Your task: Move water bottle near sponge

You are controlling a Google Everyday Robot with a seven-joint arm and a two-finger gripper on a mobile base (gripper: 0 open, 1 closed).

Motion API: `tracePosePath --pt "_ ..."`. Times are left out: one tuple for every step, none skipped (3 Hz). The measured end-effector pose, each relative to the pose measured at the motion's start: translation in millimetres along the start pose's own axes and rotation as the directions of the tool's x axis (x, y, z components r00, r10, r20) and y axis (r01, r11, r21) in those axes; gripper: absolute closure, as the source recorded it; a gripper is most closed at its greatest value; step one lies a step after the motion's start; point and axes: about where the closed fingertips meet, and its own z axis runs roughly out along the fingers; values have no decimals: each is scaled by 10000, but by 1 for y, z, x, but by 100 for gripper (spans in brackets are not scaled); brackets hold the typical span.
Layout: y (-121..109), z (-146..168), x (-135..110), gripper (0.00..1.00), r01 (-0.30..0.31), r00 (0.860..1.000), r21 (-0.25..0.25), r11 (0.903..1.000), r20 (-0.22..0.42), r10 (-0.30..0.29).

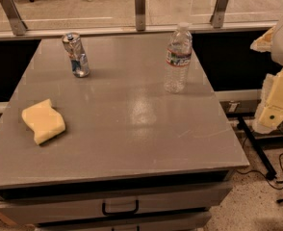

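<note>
Water bottle (178,57) stands upright at the far right of the grey bench (132,129); sponge (43,121) lies flat near the left edge, well apart from it. A can (76,55) stands at the far left. Gripper (276,100) sits off the bench's right side, touching nothing; jaws' state: wide open.

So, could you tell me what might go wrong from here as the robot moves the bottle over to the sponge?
1. The water bottle is tall, narrow and upright; a glancing approach by the gripper, now off the table's right edge, could tip it.
2. The can stands near the back left, so a wide sweep toward the sponge might knock it.
</note>
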Motion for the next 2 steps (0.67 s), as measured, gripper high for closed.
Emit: tracePosePath --pt "0 0 0 0 -1 10000 2 10000 2 1" --pt "-17 10 1 0 -668 9937 238 9975 913 643"
